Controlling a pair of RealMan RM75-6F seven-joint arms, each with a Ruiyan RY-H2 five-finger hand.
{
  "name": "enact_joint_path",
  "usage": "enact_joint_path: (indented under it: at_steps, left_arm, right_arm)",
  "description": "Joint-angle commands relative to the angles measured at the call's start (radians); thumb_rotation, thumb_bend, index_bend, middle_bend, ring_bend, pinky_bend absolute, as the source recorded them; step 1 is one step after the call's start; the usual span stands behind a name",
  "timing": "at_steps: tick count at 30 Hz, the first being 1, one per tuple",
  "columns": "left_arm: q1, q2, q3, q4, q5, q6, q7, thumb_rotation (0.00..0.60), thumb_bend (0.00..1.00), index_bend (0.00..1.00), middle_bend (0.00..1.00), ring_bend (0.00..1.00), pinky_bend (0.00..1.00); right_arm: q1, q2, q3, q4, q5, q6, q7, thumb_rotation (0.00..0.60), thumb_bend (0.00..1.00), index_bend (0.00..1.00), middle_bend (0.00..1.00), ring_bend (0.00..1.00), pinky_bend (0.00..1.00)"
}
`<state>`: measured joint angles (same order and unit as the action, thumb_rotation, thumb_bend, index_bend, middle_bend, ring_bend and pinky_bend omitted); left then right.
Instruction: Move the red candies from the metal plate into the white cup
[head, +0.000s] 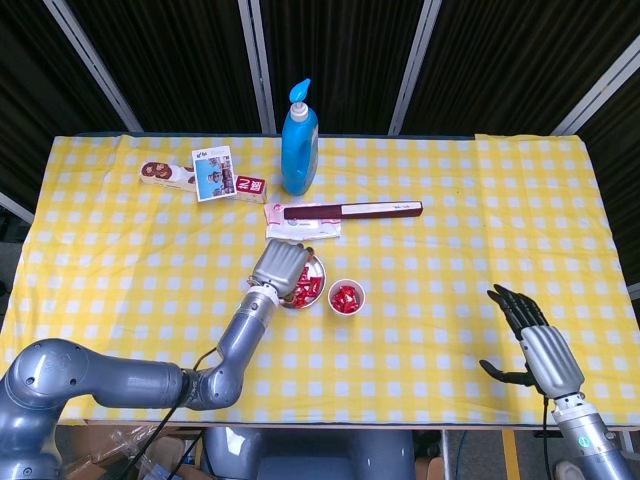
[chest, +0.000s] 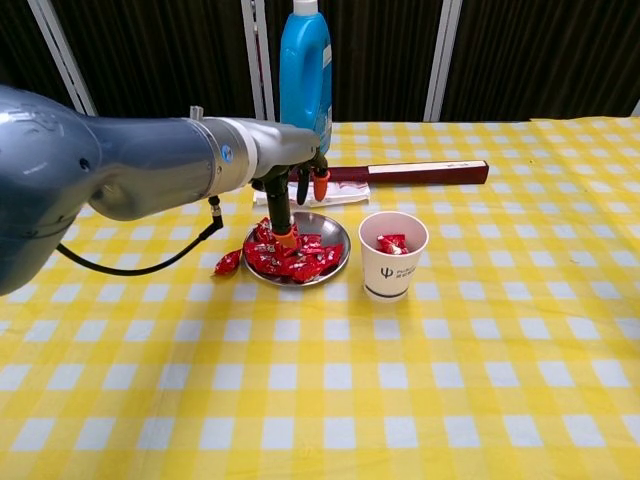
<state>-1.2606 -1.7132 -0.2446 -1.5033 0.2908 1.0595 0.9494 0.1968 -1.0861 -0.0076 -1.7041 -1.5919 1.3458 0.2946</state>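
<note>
The red candies (chest: 292, 257) lie heaped in the metal plate (chest: 336, 232) near the middle of the table, with one stray candy (chest: 227, 263) on the cloth just off the plate at its 9 o'clock. The white cup (chest: 393, 268) stands just beside the plate at its 3 o'clock, with a few candies in it. The left hand (chest: 292, 182) hangs over the plate, one finger reaching down towards the pile and the others spread apart above it; I cannot tell whether it has hold of a candy. The right hand (head: 530, 340) is well apart at 4 o'clock near the table edge, fingers apart and holding nothing.

The candies look small, light and wrapped in shiny film, so probably slippery and inclined to slide away under a poke. A pinch across the body of a top candy, not its twisted ends, seems the safest hold
</note>
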Motion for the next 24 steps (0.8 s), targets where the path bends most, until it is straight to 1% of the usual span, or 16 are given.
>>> enact_joint_path:
  at_steps: [1,14,18,24]
  left_arm:
    - [-0.009,-0.024,0.009,0.037,-0.029,-0.009,0.019,0.600,0.14,0.30,0.32,0.87,0.92]
    - [-0.027,-0.112,0.019,0.170,-0.085,-0.024,0.073,0.600,0.14,0.30,0.31,0.87,0.92]
    - [-0.028,-0.143,0.013,0.217,-0.075,-0.041,0.066,0.600,0.14,0.31,0.32,0.87,0.92]
    - [-0.031,-0.178,0.009,0.274,-0.055,-0.059,0.069,0.600,0.16,0.35,0.36,0.87,0.92]
  right_arm:
    - [0.000,0.000,0.000,0.000,0.001,-0.001,0.001,0.600,0.28,0.00,0.00,0.00,0.00]
    - [0.002,0.005,-0.001,0.000,-0.001,-0.003,0.016,0.600,0.28,0.00,0.00,0.00,0.00]
    - [0.002,0.005,0.000,-0.001,0.001,-0.004,0.016,0.600,0.28,0.00,0.00,0.00,0.00]
    - [0.003,0.005,0.000,-0.001,0.002,-0.006,0.018,0.600,0.28,0.00,0.00,0.00,0.00]
